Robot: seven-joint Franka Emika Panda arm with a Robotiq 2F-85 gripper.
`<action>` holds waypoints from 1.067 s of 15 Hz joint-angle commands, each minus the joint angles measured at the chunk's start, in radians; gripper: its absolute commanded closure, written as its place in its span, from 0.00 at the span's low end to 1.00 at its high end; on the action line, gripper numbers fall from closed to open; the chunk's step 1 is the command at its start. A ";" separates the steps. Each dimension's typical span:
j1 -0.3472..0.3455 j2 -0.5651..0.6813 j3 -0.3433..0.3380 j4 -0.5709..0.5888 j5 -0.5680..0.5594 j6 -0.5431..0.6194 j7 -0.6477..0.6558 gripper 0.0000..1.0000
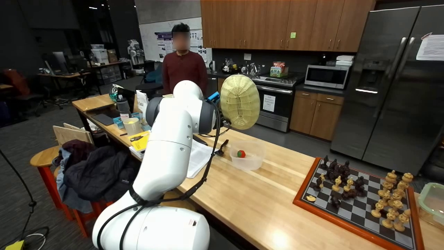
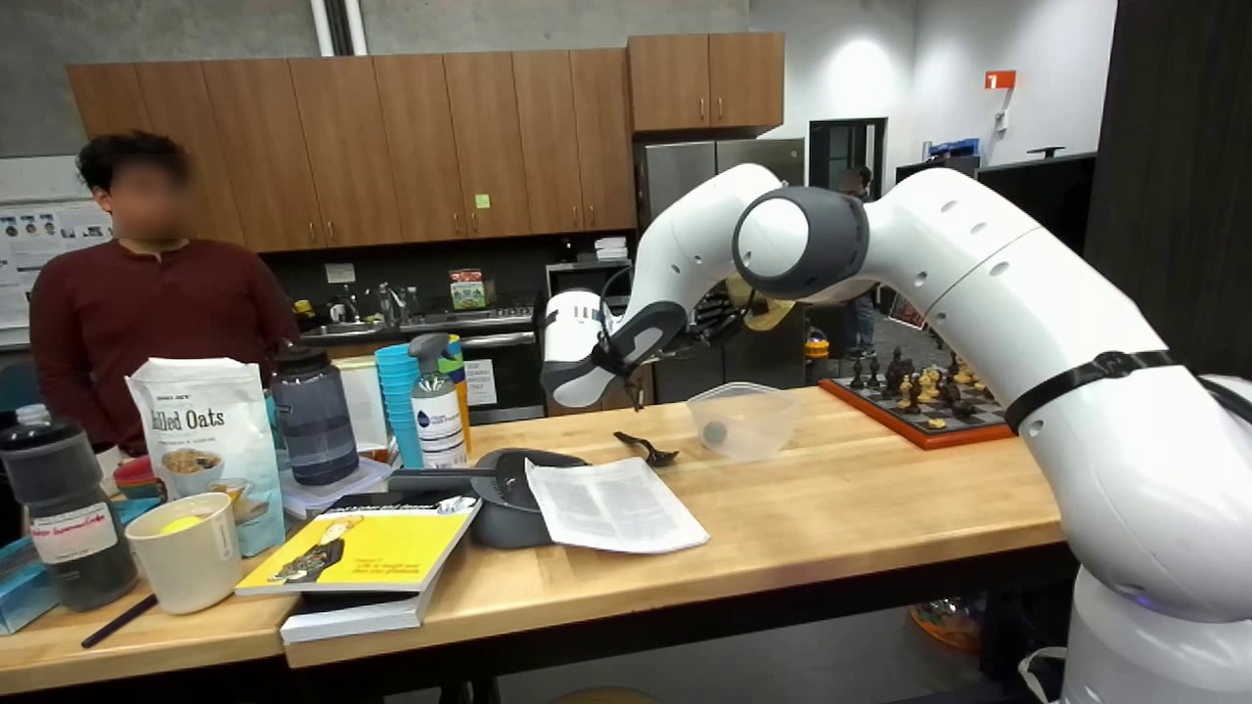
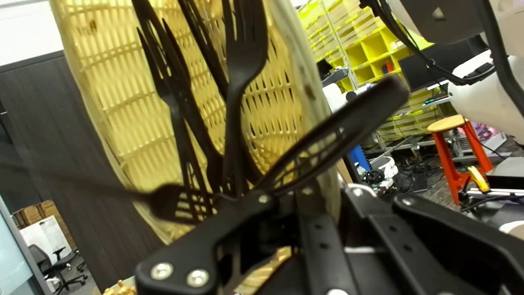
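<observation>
In an exterior view, we saw a woven basket held up on its side above the tabletop, its underside towards us, at the end of the arm. Below it, nearer the tabletop's far edge than its near one, stood a clear plastic container with a strawberry inside; a chessboard lay at the right-hand end. In an exterior view, we found the basket mostly hidden behind the arm; a black utensil lay between the container and some papers. In the wrist view, we made out the gripper with its jaws clenched on the basket's rim. Black forks showed against the weave, and a blurred one jutted past its left side.
</observation>
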 commanded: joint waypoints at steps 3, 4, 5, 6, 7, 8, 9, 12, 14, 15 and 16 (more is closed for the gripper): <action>0.004 0.067 -0.043 0.056 -0.065 -0.036 -0.064 0.98; 0.005 0.077 -0.046 0.061 -0.068 -0.034 -0.066 0.98; 0.005 0.082 -0.047 0.063 -0.069 -0.031 -0.069 0.98; 0.006 0.088 -0.048 0.068 -0.073 -0.027 -0.072 0.98; 0.005 0.089 -0.045 0.071 -0.073 -0.021 -0.077 0.98; 0.005 0.088 -0.041 0.075 -0.070 -0.016 -0.081 0.98; 0.005 0.086 -0.041 0.080 -0.071 -0.012 -0.087 0.98; 0.006 0.072 -0.037 0.088 -0.063 -0.007 -0.093 0.98; 0.007 0.069 -0.036 0.102 -0.059 -0.003 -0.097 0.98; 0.006 0.064 -0.034 0.104 -0.055 0.002 -0.097 0.98; 0.006 0.060 -0.032 0.107 -0.051 0.006 -0.098 0.98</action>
